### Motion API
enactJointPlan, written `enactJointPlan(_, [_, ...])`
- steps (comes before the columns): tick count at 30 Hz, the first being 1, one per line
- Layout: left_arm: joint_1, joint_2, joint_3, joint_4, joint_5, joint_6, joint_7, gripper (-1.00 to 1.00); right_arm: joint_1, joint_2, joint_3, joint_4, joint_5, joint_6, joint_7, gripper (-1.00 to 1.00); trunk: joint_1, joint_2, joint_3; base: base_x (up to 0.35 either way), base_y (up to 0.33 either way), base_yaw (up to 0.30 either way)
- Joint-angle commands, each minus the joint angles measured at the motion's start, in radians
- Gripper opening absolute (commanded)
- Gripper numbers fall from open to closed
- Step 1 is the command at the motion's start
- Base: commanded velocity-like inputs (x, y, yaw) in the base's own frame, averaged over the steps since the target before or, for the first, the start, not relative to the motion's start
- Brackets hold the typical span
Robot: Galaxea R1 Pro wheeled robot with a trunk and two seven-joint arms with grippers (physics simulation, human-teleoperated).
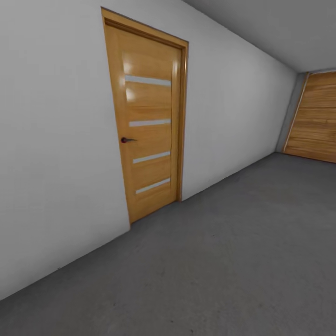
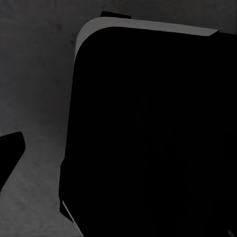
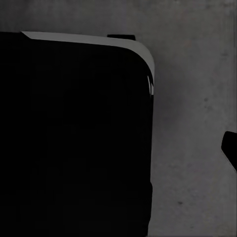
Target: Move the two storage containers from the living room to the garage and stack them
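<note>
Room: the garage, with pale grey walls (image 1: 51, 177) and bare grey concrete floor (image 1: 233, 261).
Robot body: a large black rounded part (image 2: 148, 138) above the floor in both wrist views, probably the arms tucked in for driving.
Doors: orange-wood door (image 1: 149, 126) shut; a second one (image 1: 315, 121) at the far end.
Obstacles: open floor ahead.
Boxes: not seen here.
Fingers: cannot tell.

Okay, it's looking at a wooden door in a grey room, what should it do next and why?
Probably turn the base to scan the room: the head view shows a closed orange-wood door, pale wall and dark concrete floor, with no orange-red container in sight to pick up or stack on.
</note>
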Motion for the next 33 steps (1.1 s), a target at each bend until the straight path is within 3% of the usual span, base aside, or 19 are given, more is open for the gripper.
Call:
enactJointPlan(1, [0.0,0.0,0.0,-0.001,0.006,-0.001,0.001,1.0,-0.001,0.0,0.0,0.001,0.0,-0.003,0.0,1.0,0.001,0.0,-0.001,0.322,-0.057,0.0])
enactJointPlan(33, [0.0,0.0,-0.003,-0.001,0.01,0.011,0.001,1.0,-0.001,-0.002,0.002,0.001,0.001,-0.004,0.0,1.0,0.001,0.0,-0.001,0.315,-0.13,0.0])
